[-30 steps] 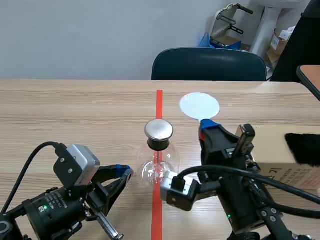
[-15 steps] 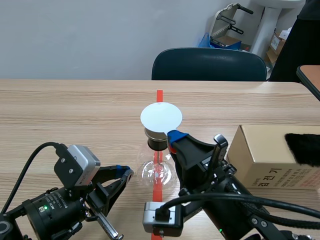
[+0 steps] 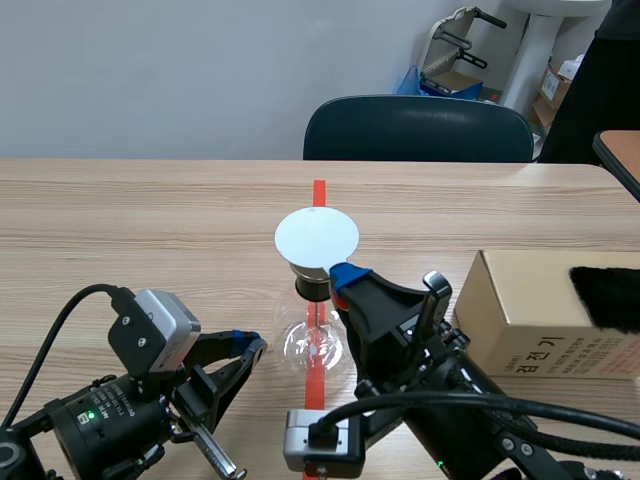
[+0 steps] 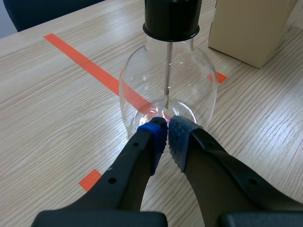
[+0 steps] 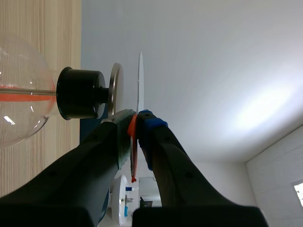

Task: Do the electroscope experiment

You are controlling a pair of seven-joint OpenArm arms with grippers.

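Observation:
The electroscope is a clear glass flask [image 3: 315,342] with a black stopper [image 3: 312,286], standing on the red tape line. My right gripper [image 3: 343,275] is shut on the orange handle of a round white disc [image 3: 317,238], held over the flask's top. In the right wrist view the disc [image 5: 140,80] shows edge-on, a small gap from the metal top plate [image 5: 115,90] above the stopper [image 5: 80,93]. My left gripper [image 4: 166,135] is shut on nothing, its tips against the flask's [image 4: 168,90] lower wall; it sits low at the flask's left [image 3: 250,350].
A cardboard box [image 3: 545,310] stands at the right of the flask with a black furry cloth [image 3: 605,295] on it; it also shows past the flask [image 4: 251,28]. A dark chair [image 3: 418,128] is behind the table's far edge.
My right arm has carried the white disc leftward from beside the tape line to above the electroscope's top plate, now hidden in the scene view. The left arm has not moved.

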